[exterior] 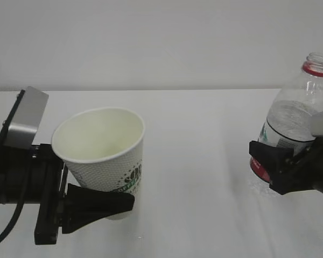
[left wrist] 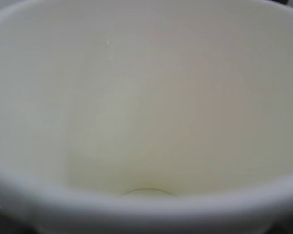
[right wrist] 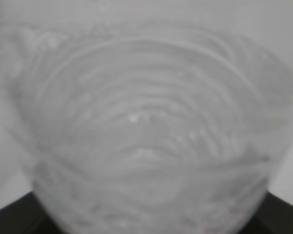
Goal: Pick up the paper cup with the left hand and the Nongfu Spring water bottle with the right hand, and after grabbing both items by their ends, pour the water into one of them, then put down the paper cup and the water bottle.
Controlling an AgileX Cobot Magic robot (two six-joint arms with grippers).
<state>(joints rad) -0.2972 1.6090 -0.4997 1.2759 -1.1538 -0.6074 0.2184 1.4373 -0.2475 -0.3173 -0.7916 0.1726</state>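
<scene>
The white paper cup (exterior: 105, 156) with green lettering leans with its mouth up and toward the camera, on the left. My left gripper (exterior: 118, 199) is shut on its lower part; one black finger (exterior: 99, 204) crosses in front and the other is hidden behind. The left wrist view is filled by the paper cup (left wrist: 146, 107), whose inside looks dry. At the right edge the capless Nongfu Spring water bottle (exterior: 296, 115) is held off the table, its neck leaning to the right, with my right gripper (exterior: 266, 156) shut round its label. The bottle (right wrist: 151, 136) blurs the right wrist view. I cannot make out the water level.
A white table (exterior: 204, 161) runs back to a plain white wall. A wide gap of bare table lies between cup and bottle. Grey camera plates sit on both wrists.
</scene>
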